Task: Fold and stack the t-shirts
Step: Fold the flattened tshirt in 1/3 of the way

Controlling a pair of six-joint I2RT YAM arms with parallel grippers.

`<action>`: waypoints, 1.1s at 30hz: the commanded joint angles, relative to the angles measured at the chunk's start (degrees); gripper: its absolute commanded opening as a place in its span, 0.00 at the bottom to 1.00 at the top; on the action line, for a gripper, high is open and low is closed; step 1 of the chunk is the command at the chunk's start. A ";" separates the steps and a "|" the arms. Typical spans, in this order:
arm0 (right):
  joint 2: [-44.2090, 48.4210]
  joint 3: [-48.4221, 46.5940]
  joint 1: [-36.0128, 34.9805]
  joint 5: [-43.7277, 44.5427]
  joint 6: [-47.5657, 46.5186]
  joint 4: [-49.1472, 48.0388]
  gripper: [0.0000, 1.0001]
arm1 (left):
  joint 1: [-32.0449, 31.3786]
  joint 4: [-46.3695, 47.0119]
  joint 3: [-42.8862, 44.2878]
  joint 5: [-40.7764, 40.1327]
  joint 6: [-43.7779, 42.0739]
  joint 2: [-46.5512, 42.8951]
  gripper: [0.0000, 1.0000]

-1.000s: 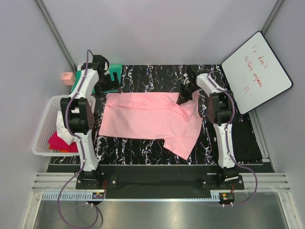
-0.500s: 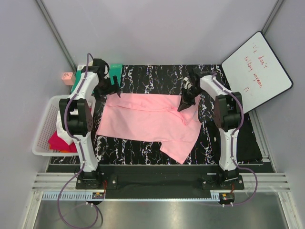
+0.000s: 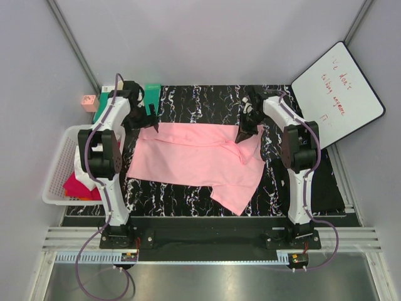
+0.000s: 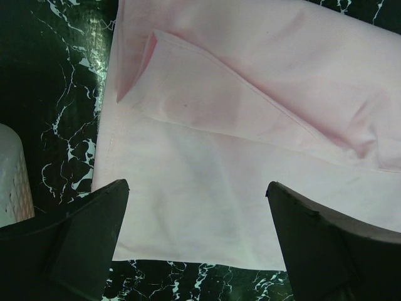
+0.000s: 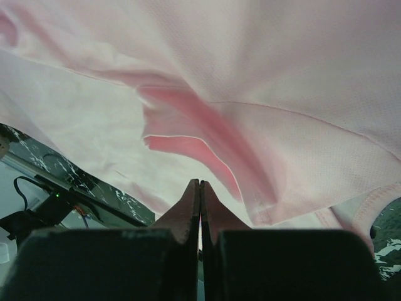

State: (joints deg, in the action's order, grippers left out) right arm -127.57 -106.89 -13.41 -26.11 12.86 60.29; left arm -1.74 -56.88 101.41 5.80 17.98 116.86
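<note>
Pink shirt (image 3: 199,160) lies spread flat mid-bench (image 3: 182,195), long side running left to right. One sleeve or flap trails toward the near right. The far edge is roughly straight, and a fold line runs across the upper part.

Left claw (image 3: 151,121) is at the shirt's far left corner, jaws wide apart, gripping nothing. In the left wrist view the left claw (image 4: 197,188) hangs above the cloth with both fingers (image 4: 81,244) straddling the shirt's (image 4: 250,157) left part. The shirt's left edge is just inside the left finger and a folded-over flap sits ahead of the tips. Whether the tips touch the cloth I cannot tell.

Right claw (image 3: 244,132) is at the shirt's far right corner, beside the neck area. In the right wrist view its jaws are pressed fully together at the tip (image 5: 199,186) and the pink cloth (image 5: 263,88) lies below them. The cloth spreads ahead of the tips, with a darker pink fold just beyond them. The cloth lies on the bench here, and marbled surface shows beside it at lower left.

Basket (image 3: 55,164) sits on the bench's left end, holding a white shirt (image 3: 81,164) and a red shirt (image 3: 78,186), both crumpled. Whiteboard (image 3: 336,94) leans past the far right corner.
</note>
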 commanded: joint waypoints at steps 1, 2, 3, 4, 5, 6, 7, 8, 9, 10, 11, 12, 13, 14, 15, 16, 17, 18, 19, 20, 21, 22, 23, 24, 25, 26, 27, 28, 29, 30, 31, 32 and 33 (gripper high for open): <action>1.89 -4.73 -0.30 0.79 0.67 -0.26 0.00 | -0.02 1.16 -1.03 -0.53 -0.93 -4.18 0.99; 1.01 -5.77 -0.30 1.06 0.76 -0.26 0.00 | -0.02 1.07 -1.21 -0.53 -0.93 -4.27 0.99; 0.31 -6.31 -0.30 1.23 0.76 -0.26 0.00 | -0.02 1.07 -1.30 -0.62 -0.93 -4.27 0.99; -0.57 -6.75 -0.30 1.15 0.67 -0.26 0.00 | -0.02 1.07 -1.38 -0.70 -0.93 -4.36 0.99; -2.40 -7.80 -0.30 1.06 0.67 -0.26 0.00 | -0.02 1.16 -1.47 -0.71 -1.01 -4.36 0.99; -3.21 -8.07 -0.30 0.89 0.59 -0.35 0.00 | -0.02 1.07 -1.39 -0.71 -1.10 -4.27 0.99; -4.08 -8.50 -0.30 0.88 0.41 -0.44 0.00 | -0.02 1.07 -1.30 -0.71 -1.10 -4.36 0.99; -5.83 -9.38 -0.30 0.88 0.32 -0.35 0.00 | -0.02 1.16 -1.21 -0.79 -1.28 -4.36 0.99; -6.72 -9.82 -0.30 0.80 0.41 -0.44 0.00 | -0.02 1.16 -1.21 -0.71 -1.28 -4.36 0.99; -7.34 -10.35 -0.30 0.80 0.41 -0.44 0.00 | -0.02 1.16 -1.21 -0.71 -1.37 -4.45 0.99; -8.48 -11.31 -0.30 0.71 0.23 -0.53 0.00 | -0.02 1.07 -1.12 -0.79 -1.45 -4.45 0.99; -8.92 -11.76 -0.30 0.62 0.32 -0.53 0.00 | -0.02 1.07 -1.21 -0.79 -1.45 -4.53 0.99; -9.27 -12.20 -0.30 0.71 0.15 -0.44 0.00 | -0.02 1.07 -1.30 -0.79 -1.54 -4.71 0.99; -9.54 -12.72 -0.21 0.88 -0.03 -0.44 0.00 | -0.02 1.16 -1.38 -0.79 -1.54 -4.62 0.99; -9.72 -12.99 -0.30 0.62 -0.12 -0.35 0.00 | -0.02 1.07 -1.39 -0.79 -1.63 -4.71 0.99; -9.63 -13.25 -0.30 0.62 -0.21 -0.35 0.00 | -0.02 0.99 -1.47 -0.97 -1.72 -4.71 0.99; -9.28 -13.34 -0.21 0.45 -0.21 -0.26 0.00 | -0.02 1.07 -1.56 -1.06 -1.72 -4.71 0.99; -8.93 -13.26 -0.30 0.27 -0.12 -0.26 0.00 | -0.02 0.99 -1.56 -1.14 -1.89 -4.71 0.99; -8.32 -13.08 -0.30 0.18 -0.12 -0.18 0.00 | -0.02 1.07 -1.65 -1.32 -1.89 -4.62 0.99; -8.05 -13.08 -0.30 -0.08 -0.21 -0.09 0.00 | -0.02 0.99 -1.65 -1.41 -1.89 -4.71 0.99; -7.79 -12.82 -0.30 -0.26 -0.29 0.00 0.00 | -0.02 0.98 -1.91 -1.41 -1.98 -4.62 0.99; -7.26 -12.47 -0.30 -0.09 -0.73 0.52 0.00 | -0.02 0.98 -1.91 -1.50 -1.89 -4.62 0.99; -7.17 -12.29 -0.21 -0.08 -1.08 0.88 0.00 | -0.02 1.07 -2.00 -1.50 -1.89 -4.53 0.99; -6.99 -11.85 -0.21 -0.34 -1.17 1.05 0.00 | -0.02 1.07 -2.17 -1.58 -1.89 -4.53 0.99; -6.73 -11.50 -0.21 -0.61 -1.78 1.40 0.00 | -0.02 0.99 -2.26 -1.58 -1.81 -4.45 0.99; -6.64 -11.24 -0.21 -1.22 -2.14 1.67 0.00 | -0.02 1.07 -2.18 -1.50 -1.72 -4.45 0.99; -6.64 -10.62 -0.21 -1.66 -2.49 1.93 0.00 | -0.02 1.07 -2.26 -1.50 -1.72 -4.36 0.99; -6.73 -10.36 -0.21 -2.62 -3.36 2.46 0.00 | -0.02 0.99 -2.35 -1.58 -1.72 -4.36 0.99; -7.08 -10.35 -0.21 -4.72 -3.98 3.16 0.00 | -0.02 1.07 -2.35 -1.67 -1.63 -4.45 0.99; -7.52 -10.62 -0.21 -5.61 -4.59 3.86 0.00 | -0.02 1.07 -2.53 -1.76 -1.63 -4.45 0.99; -7.61 -10.71 -0.13 -6.66 -5.73 5.35 0.00 | -0.02 1.07 -2.53 -1.67 -1.63 -4.53 0.99; -7.61 -10.79 -0.30 -8.07 -6.18 6.06 0.00 | -0.02 0.99 -2.70 -1.93 -1.63 -4.79 0.99; -7.17 -10.45 -0.39 -8.69 -6.62 6.41 0.00 | -0.02 1.07 -2.97 -2.02 -1.63 -4.80 0.99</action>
State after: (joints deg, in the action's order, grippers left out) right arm -138.28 -117.19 -13.41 -29.28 9.89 62.72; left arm -1.74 -56.84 99.15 5.17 16.88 115.42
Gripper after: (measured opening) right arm 0.010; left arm 0.987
